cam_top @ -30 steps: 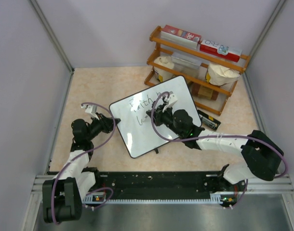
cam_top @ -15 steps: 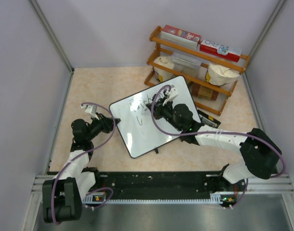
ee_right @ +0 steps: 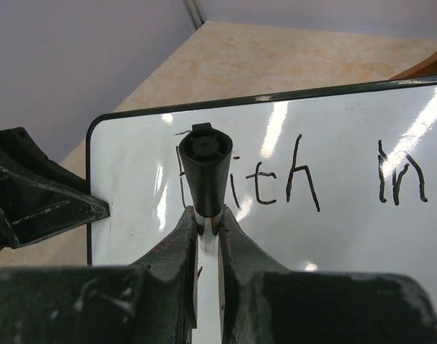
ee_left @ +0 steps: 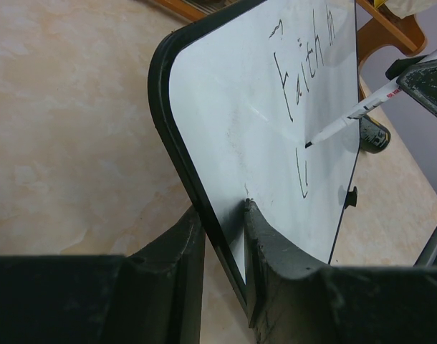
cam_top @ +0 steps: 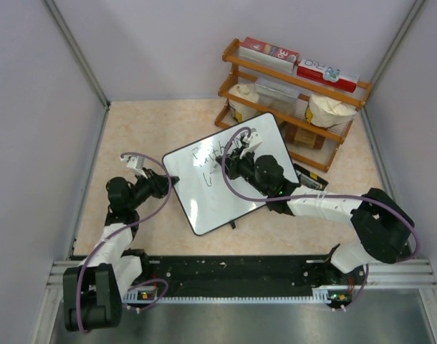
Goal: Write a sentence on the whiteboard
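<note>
The left gripper (ee_left: 222, 211) is clamping the edge of the whiteboard (ee_left: 226, 122), which is stretching away ahead of it. The right gripper (ee_right: 208, 218) is pinching a marker (ee_right: 205, 168), with the sentence (ee_right: 302, 178) "Faith in" lying just beyond it.

The beige tabletop (cam_top: 147, 122) bore the whiteboard (cam_top: 204, 204), a wooden rack (cam_top: 315, 161) behind it — a small black object (cam_top: 309, 180) between.

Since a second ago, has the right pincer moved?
Yes. Against the wooden rack, the right pincer has shifted slightly up in the overhead view.
</note>
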Available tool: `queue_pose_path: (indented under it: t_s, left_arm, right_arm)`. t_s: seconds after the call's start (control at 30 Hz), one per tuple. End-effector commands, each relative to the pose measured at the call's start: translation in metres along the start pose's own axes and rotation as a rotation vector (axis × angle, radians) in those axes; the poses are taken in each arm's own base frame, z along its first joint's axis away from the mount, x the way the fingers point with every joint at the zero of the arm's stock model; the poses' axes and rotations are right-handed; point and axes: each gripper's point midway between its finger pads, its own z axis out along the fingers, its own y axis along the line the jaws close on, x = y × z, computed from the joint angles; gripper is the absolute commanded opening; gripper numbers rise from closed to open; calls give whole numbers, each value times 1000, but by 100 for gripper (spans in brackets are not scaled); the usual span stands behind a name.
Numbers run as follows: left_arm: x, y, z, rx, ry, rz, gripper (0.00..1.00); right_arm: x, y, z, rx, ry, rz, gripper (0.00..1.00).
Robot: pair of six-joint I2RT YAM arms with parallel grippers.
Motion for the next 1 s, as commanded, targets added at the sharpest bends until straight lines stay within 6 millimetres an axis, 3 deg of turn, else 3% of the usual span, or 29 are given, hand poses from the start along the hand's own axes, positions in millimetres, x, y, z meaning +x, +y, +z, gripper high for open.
queue_pose_path:
  t_s: [0.0,0.37,0.97]
  left_arm:
    - [1,12,1,-40,-8,69,0]
    - [2,12,1,-38,-4,64,0]
    - [2,12,2,-37,-3,66,0]
  right_arm:
    - [-18,-1,1,3,-54,16,0]
    - [-51,-7,-3,-1,-135,56,0]
    - [-23,-20,-1,27,-54,46,0]
